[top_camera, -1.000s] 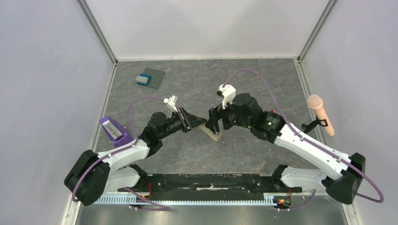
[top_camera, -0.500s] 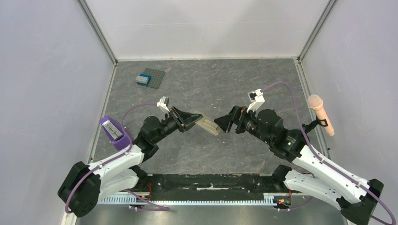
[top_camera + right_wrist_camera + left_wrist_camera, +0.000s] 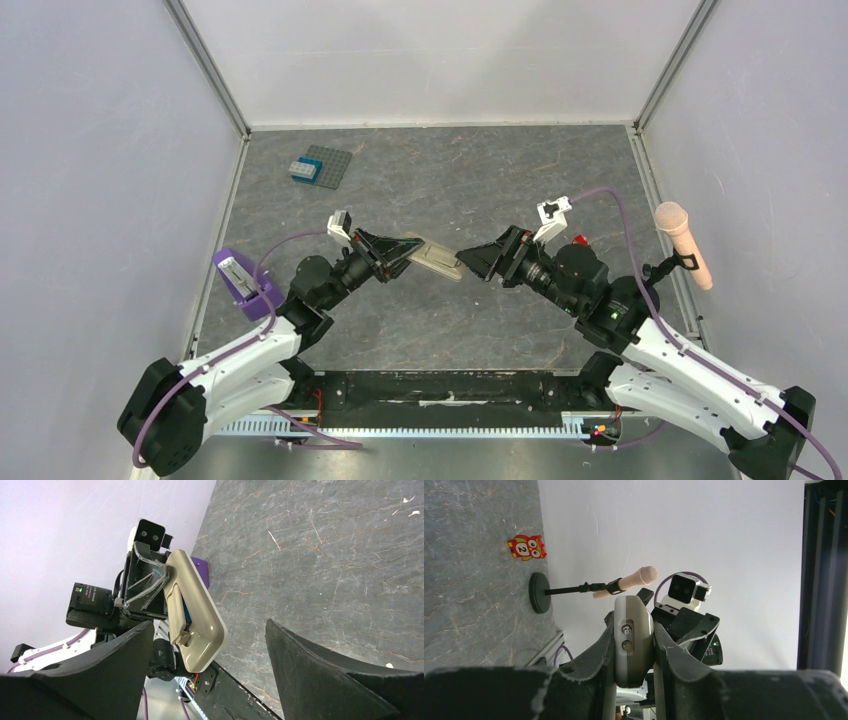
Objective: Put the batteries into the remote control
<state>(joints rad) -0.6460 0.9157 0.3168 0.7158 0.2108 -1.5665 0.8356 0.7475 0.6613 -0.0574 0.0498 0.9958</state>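
Observation:
The remote control (image 3: pixel 436 261) is a slim beige-white handset held off the table, and my left gripper (image 3: pixel 410 252) is shut on one end of it. In the left wrist view its end face (image 3: pixel 634 640) sits squeezed between both fingers. The right wrist view shows its back (image 3: pixel 196 611), where a thin blue sliver (image 3: pixel 186 615) in the recess looks like a battery. My right gripper (image 3: pixel 468 260) is open and faces the remote's free end, a short gap away. Nothing is between its fingers (image 3: pixel 125 665).
A grey studded plate with a blue brick (image 3: pixel 318 167) lies at the far left. A purple holder (image 3: pixel 243 280) stands by the left wall and a microphone on a stand (image 3: pixel 683 243) by the right wall. An owl sticker (image 3: pixel 526 547) lies near the stand's base.
The right arm has turned its gripper and raised it slightly, and its open fingers now point at the remote's end. The left gripper has shifted slightly left, still holding the remote.

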